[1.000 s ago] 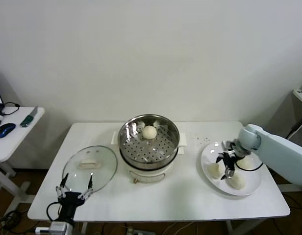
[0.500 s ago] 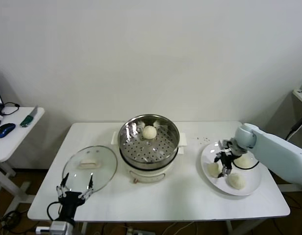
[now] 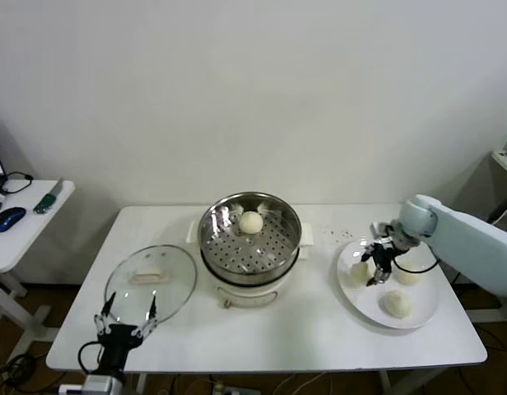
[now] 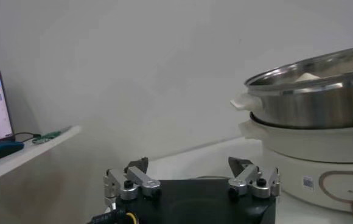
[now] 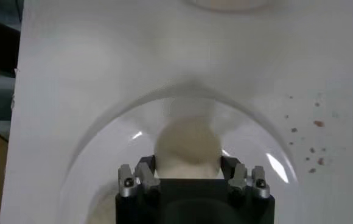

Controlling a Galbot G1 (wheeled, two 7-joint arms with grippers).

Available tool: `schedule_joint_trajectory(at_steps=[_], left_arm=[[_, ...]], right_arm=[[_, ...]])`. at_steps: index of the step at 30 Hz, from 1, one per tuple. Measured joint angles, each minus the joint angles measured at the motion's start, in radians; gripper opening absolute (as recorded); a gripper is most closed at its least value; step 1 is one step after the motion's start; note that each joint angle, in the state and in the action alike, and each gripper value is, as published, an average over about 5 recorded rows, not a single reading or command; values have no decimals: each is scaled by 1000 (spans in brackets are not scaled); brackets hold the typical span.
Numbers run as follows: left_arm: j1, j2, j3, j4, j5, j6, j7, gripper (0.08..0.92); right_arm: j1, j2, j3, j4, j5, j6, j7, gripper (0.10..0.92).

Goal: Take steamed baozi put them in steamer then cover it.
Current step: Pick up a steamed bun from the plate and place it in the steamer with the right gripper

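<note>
- Now the right gripper [image 3: 372, 269] pinches a baozi [image 5: 187, 146] over the plate [image 3: 356, 298].
- Next, carry it into the steamer [image 3: 250, 234].
- Left gripper [image 3: 126, 314] waits, spread, near the cover [image 3: 151, 280].

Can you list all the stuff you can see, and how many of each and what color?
steamed baozi: four, cream-white; one in the steamer, one held by the right hand, two on the plate
steamer: one, shiny steel on a white pot base, table middle
cover: one, clear glass, on the table beside the steamer, robot's left
plate: one, white, robot's right
table: one, white
side table: one, white, far left
left hand: black, open, near table edge
right hand: black, shut on a bun over the plate
</note>
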Motion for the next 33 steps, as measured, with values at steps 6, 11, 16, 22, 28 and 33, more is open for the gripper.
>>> schedule_joint_trajectory(at_steps=[6,11,16,22,28,33], left_arm=[[9,0,10,-4,0,-3,0,823],[13,0,18,-9,-1,-5,1,823],[18,4,26,-11,-2,-10,2,823],[20,10,30,-15,-4,-12,3,823],[29,12,26,-23,-9,-15,3,823],[28,13,24,-24,-9,-12,3,823]], right_arm=[[182,17,-127,25,127,-27,9,687],[342,63,-233,26,253,-52,22,687],[461,141,-311,18,383,-76,41,687],[527,266,-358,0,500,-106,73,687],[530,406,-382,-37,558,-121,99,693],[503,508,-399,-76,576,-127,113,693]])
